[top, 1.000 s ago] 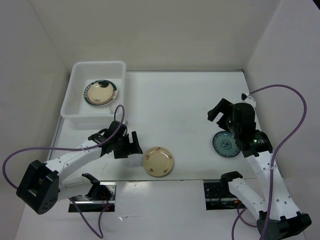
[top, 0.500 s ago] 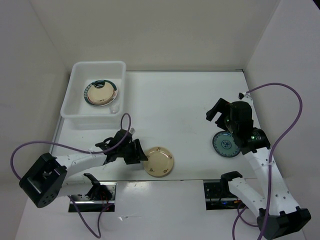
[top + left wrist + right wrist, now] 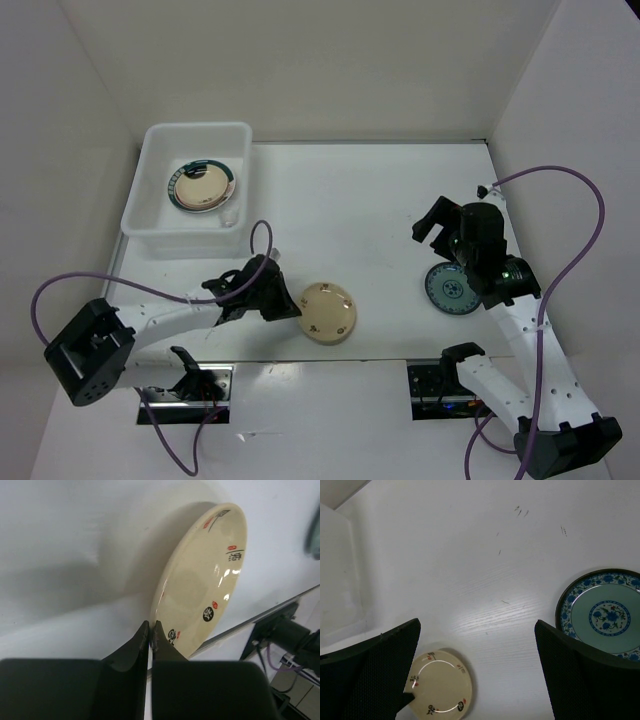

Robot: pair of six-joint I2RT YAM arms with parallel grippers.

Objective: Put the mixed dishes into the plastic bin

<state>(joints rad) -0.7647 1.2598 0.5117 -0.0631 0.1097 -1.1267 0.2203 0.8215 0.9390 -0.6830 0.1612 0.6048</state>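
A cream plate (image 3: 329, 313) with small red and black marks lies near the table's front edge, its left side tipped up. My left gripper (image 3: 287, 306) is shut on that plate's left rim, and the wrist view shows the rim pinched between the fingertips (image 3: 151, 630) with the cream plate (image 3: 200, 585) slanting away. The teal patterned plate (image 3: 452, 290) lies flat at the right. My right gripper (image 3: 445, 225) hangs open above and left of it, holding nothing (image 3: 477, 625). The plastic bin (image 3: 160, 215) stands at the back left with stacked plates (image 3: 203, 187) inside.
White walls close in the table on the left, back and right. Two cut-outs with electronics (image 3: 190, 385) (image 3: 440, 385) sit at the near edge. Purple cables loop from both arms. The right wrist view also takes in the cream plate (image 3: 440, 685) and the teal plate (image 3: 602, 612).
My left gripper moved right to the cream plate and shut on its left rim. The plate shifted slightly right and tipped up. The right arm barely moved.
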